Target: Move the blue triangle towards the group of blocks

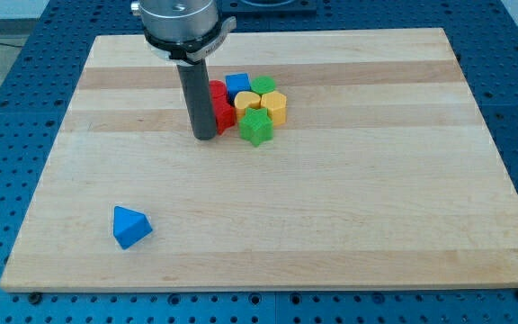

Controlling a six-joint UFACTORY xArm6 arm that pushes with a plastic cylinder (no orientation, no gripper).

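Observation:
The blue triangle (131,226) lies alone on the wooden board (349,198) near the view's bottom left. A tight group of blocks sits at the view's upper middle: a blue cube (237,85), a green block (263,85), two yellow blocks (247,101) (273,106), a green star-like block (256,128) and red blocks (224,112). My tip (205,137) rests on the board at the left edge of the group, against the red blocks, far up and to the right of the blue triangle.
The board lies on a blue perforated table (7,108). The arm's round metal flange (180,20) hangs above the board's top edge.

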